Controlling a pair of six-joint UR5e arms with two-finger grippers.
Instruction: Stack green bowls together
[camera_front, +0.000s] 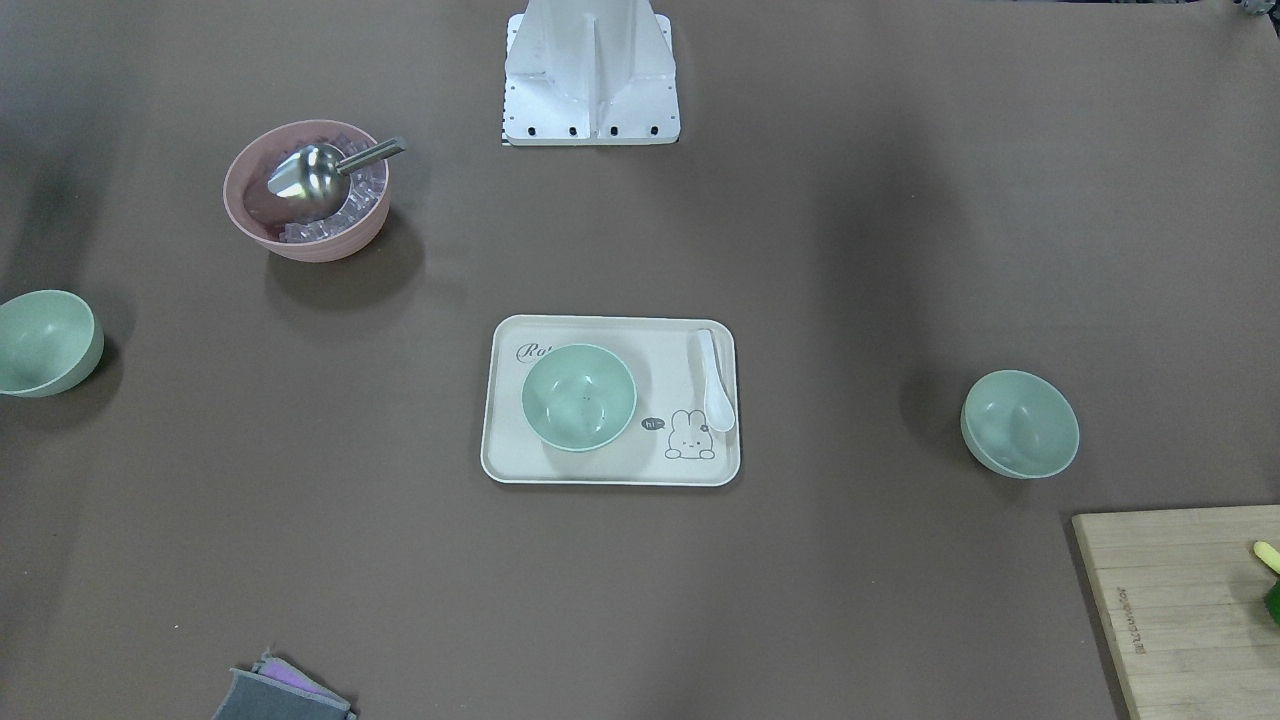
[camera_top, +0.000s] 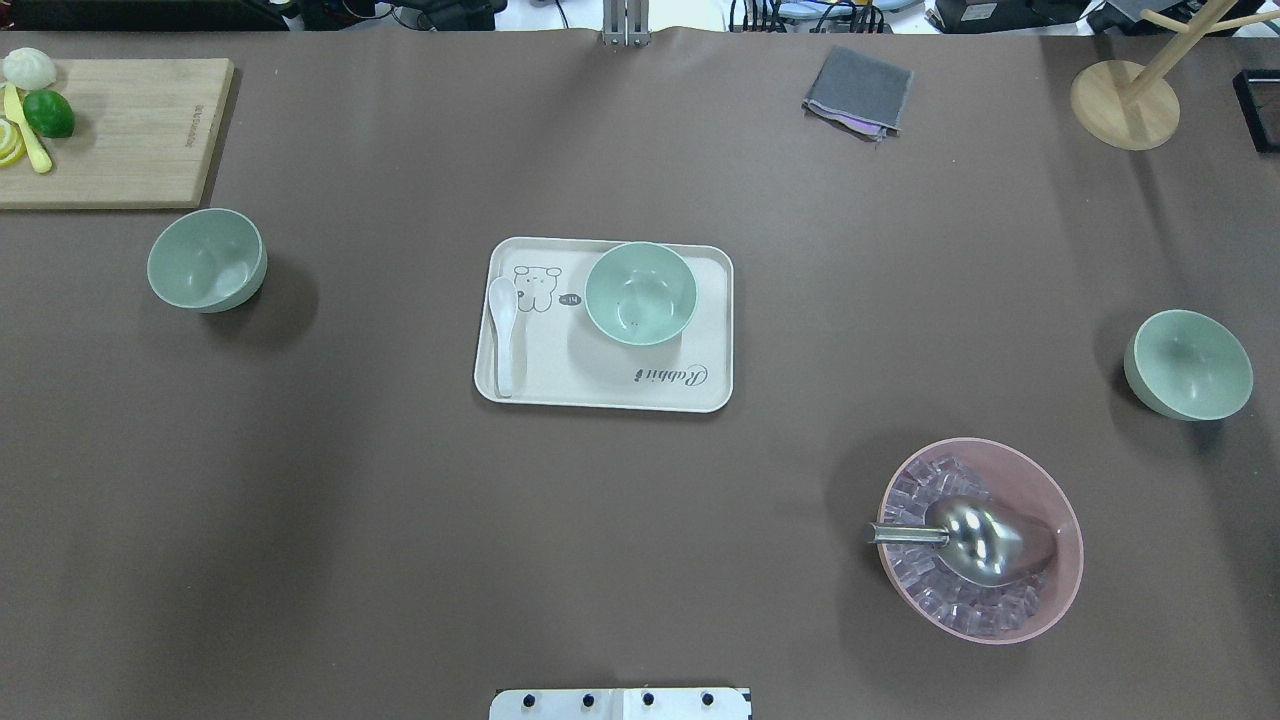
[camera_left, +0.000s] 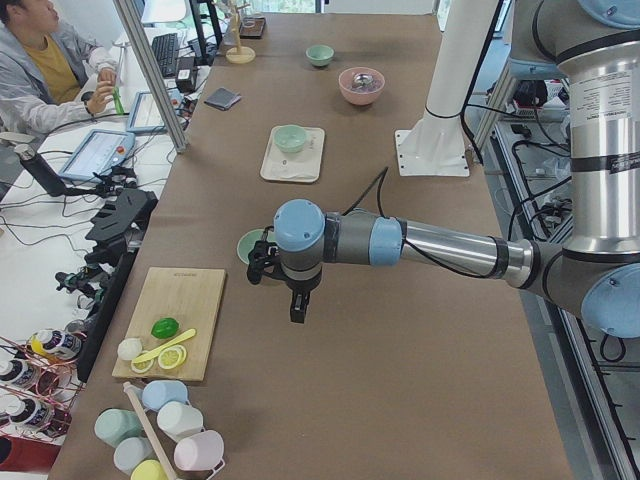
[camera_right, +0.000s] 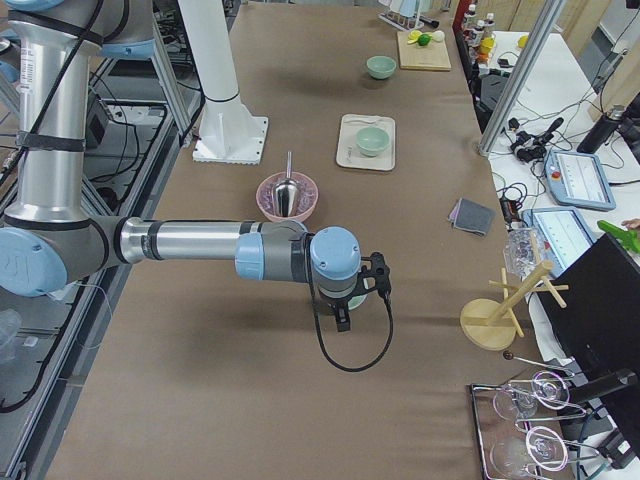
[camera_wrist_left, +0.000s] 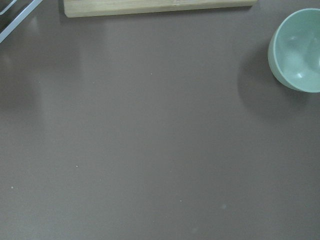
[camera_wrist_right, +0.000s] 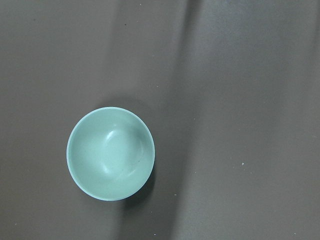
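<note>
Spanning the whole work area, the brown table (camera_top: 400, 520) carries every item.

1. Arms. Both arms reach out over the table, one toward each end. The left hand (camera_left: 297, 312) hangs above the table just beside the left green bowl (camera_top: 206, 259). The right hand (camera_right: 342, 322) hangs above the right green bowl (camera_top: 1188, 363), which lies left of centre in the right wrist view. Both hands appear in the side views only. I cannot tell how far either is open. Neither is seen holding anything.

2. Cutting board (camera_top: 130, 130). It lies at the far left corner, with a lime (camera_top: 48, 113) and lemon slices at its left end.

3. Tray (camera_top: 600, 390). This cream tray sits at the table's centre and bears a rabbit print.

4. Pink bowl (camera_top: 1045, 490). It stands near the robot on the right and holds clear ice cubes (camera_top: 930, 590) and a metal scoop (camera_top: 985, 540).

5. Green bowls. All three stand upright, empty and well apart; none is stacked.
   - The centre green bowl (camera_top: 640, 293) sits on the tray's right half.
   - The left green bowl rests on the table, just near of the cutting board.
   - The right green bowl rests on the table at the right end, far of the pink bowl.

6. Small items. A white spoon (camera_top: 502, 335) lies along the tray's left edge. A folded grey cloth (camera_top: 858, 90) lies at the far edge, right of centre.
</note>
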